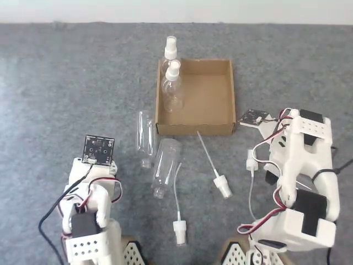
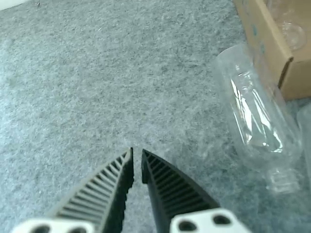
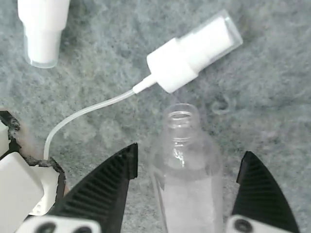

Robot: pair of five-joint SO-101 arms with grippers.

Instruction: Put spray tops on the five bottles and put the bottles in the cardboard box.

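Closest to us, the right pincer (image 3: 190,151) gapes wide open, one jaw on each side of an uncapped bottle (image 3: 187,165) and neither touching it, as far as we can see (the bottle's lower body is cut off by the frame edge). Just past its mouth lies a spray top (image 3: 187,56), thin tube curving away. A second top (image 3: 43,29) is cut off.

The left pincer (image 2: 137,160) is closed on nothing, over bare grey desk (image 2: 97,73), near a lying bottle (image 2: 257,121) whose neck is hard to make out.

From above, the cardboard box (image 1: 193,130) sits at twelve o'clock. A capped bottle (image 1: 172,91) is inside, against its nine o'clock wall; we cannot tell whether it stands or leans. Another capped bottle (image 1: 170,51) rises in the box's far left corner, its base hidden. At the box's seven o'clock lie a slim bare bottle (image 1: 146,132) and a wider bare bottle (image 1: 165,165). Loose tops lie at six o'clock (image 1: 180,231), at five (image 1: 222,186), and beside the right arm (image 1: 251,163).
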